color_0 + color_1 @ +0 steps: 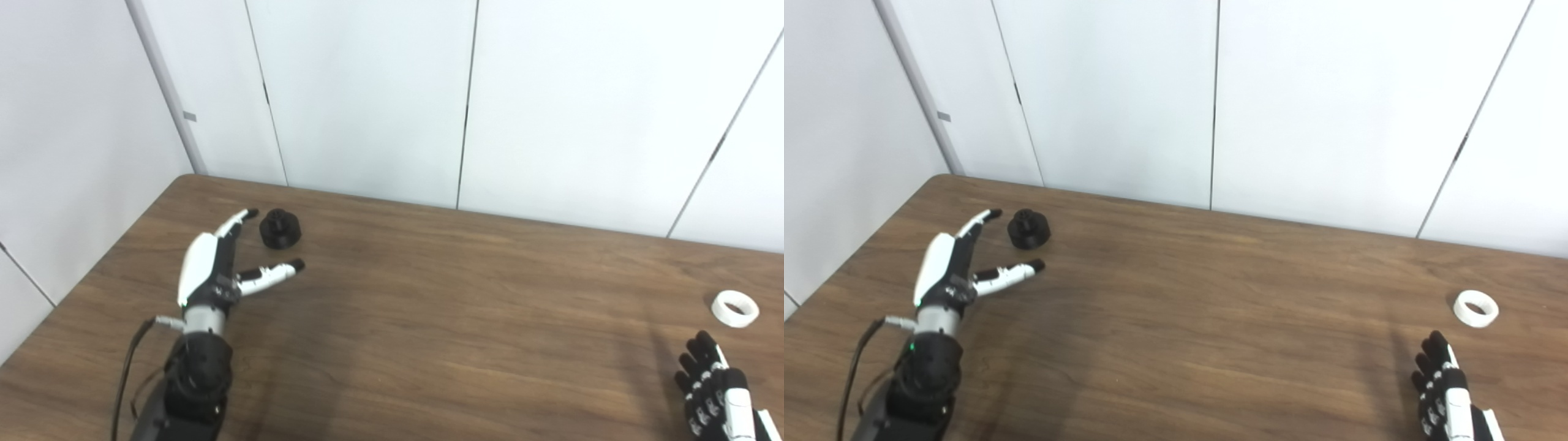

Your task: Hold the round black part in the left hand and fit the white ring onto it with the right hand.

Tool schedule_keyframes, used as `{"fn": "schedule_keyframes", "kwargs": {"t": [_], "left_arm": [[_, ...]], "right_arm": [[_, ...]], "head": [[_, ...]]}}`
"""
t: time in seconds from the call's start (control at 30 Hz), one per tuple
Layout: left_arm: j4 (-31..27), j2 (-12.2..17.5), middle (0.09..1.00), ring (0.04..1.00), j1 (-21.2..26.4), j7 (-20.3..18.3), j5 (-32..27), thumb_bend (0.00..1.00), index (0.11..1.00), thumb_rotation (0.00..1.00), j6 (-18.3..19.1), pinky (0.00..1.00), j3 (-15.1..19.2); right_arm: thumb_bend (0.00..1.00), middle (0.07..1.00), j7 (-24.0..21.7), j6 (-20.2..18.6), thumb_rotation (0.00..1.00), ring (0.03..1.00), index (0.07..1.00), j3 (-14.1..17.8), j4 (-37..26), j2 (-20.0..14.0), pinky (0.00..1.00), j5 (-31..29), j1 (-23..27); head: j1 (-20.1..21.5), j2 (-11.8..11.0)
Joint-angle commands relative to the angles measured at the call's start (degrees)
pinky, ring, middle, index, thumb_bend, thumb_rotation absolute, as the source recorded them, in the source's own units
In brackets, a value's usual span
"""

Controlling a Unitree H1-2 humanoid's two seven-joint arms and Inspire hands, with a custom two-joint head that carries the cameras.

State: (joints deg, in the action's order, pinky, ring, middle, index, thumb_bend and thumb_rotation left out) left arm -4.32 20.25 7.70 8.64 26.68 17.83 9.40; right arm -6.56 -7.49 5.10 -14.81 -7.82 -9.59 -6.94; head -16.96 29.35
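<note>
Both hands spread, empty — our left hand (211,269) flanks the black part (280,228); a sideways nudge could skid it off. White ring (735,308) beyond the right hand (713,383).

Left hand (211,269) splayed open and empty — right hand (716,392) low, fingers apart.

A bare test or lab space is suggested. A wood-grain counter (429,318) is set into a corner formed by plain white wall panels (361,92) divided by thin dark seams. No household furnishings are seen, only a cabled robot arm (190,380) and a second robot hand over the counter.
</note>
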Motion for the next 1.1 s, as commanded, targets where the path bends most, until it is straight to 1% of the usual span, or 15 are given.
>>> {"fn": "schedule_keyframes", "kwargs": {"t": [0.0,0.1,0.23,0.37,0.6,0.83,1.07], "left_arm": [[0.6,1.8,0.935,0.978,3.3,1.6,1.7,0.96,0.888,0.35,-0.7,0.95,-0.2],[3.5,3.0,0.935,0.986,5.2,1.8,2.7,0.98,0.888,0.37,-0.8,0.96,-0.5],[7.1,4.8,0.944,0.996,7.6,1.9,4.6,0.97,0.894,0.4,-0.8,0.99,-1.6],[10.8,6.0,0.943,0.993,10.1,2.2,5.6,0.98,0.887,0.4,-1.0,1.0,-2.9],[16.9,8.5,0.972,1.0,14.2,0.1,7.2,1.0,0.906,0.44,1.0,1.0,-6.2],[21.1,8.9,0.975,1.0,16.9,0.9,6.4,1.0,0.881,0.43,0.7,1.0,-7.6],[25.3,9.3,0.969,1.0,19.3,0.6,6.5,1.0,0.859,0.39,0.5,1.0,-9.9]], "right_arm": [[0.39,1.0,0.4,0.6,1.0,1.0,1.0,0.1,-2.2,0.4,1.0,-0.4,0.8],[0.39,1.0,0.5,0.4,1.0,1.0,1.0,0.1,-2.6,0.6,1.0,-0.3,0.8],[0.38,1.0,0.7,-0.1,1.0,1.0,1.0,0.0,-3.2,0.8,1.0,0.1,0.6],[0.39,1.0,0.9,-0.7,1.0,1.0,1.0,0.0,-3.8,1.0,1.0,0.2,0.5],[0.39,1.0,0.9,-0.4,1.0,1.0,1.0,-0.3,-4.0,1.1,1.0,0.6,0.1],[0.38,1.0,1.3,-0.5,1.0,1.0,1.0,-0.4,-4.2,1.3,1.0,1.2,0.0],[0.38,1.0,1.8,-1.1,1.0,1.0,1.0,-0.4,-4.5,1.4,1.0,1.0,0.0]], "head": [[0.0,0.0],[0.1,0.0],[0.3,0.2],[0.5,0.4],[1.0,0.7],[1.3,0.9],[1.6,1.0]]}}
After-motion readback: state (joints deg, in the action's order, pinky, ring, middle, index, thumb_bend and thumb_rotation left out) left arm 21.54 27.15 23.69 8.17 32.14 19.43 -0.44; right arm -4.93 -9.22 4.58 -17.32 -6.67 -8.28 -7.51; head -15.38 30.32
